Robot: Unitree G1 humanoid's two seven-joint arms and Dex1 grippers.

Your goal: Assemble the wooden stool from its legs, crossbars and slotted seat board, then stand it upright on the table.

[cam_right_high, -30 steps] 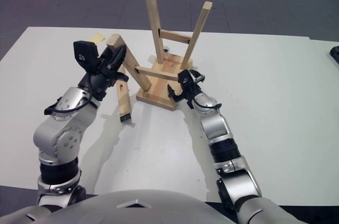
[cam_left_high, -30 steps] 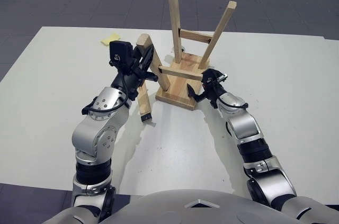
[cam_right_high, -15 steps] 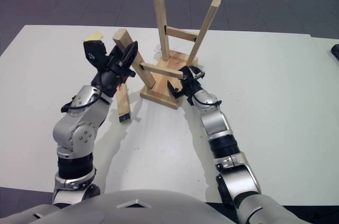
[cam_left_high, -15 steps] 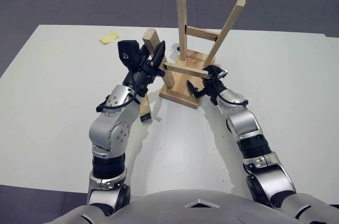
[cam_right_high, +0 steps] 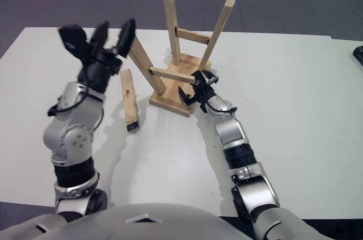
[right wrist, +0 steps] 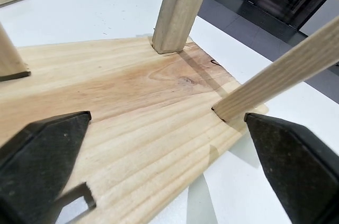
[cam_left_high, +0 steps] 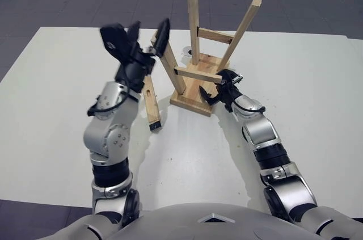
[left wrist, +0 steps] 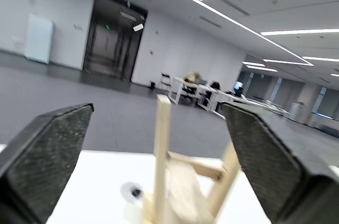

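Wooden seat board point(cam_left_high: 193, 102) lies inverted on the bench point(cam_left_high: 317, 109) with three legs point(cam_left_high: 194, 24) and two crossbars point(cam_left_high: 195, 74) fitted; fourth leg point(cam_left_high: 151, 104) loose alongside, uprighting outstanding; left gripper point(cam_left_high: 150, 29) and right gripper point(cam_left_high: 217, 85) fingers spread, empty.

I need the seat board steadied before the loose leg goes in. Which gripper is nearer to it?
Right. The right gripper is open, low at the seat board's near corner. The left gripper is open, high above the table beside the top of the slanted leg.
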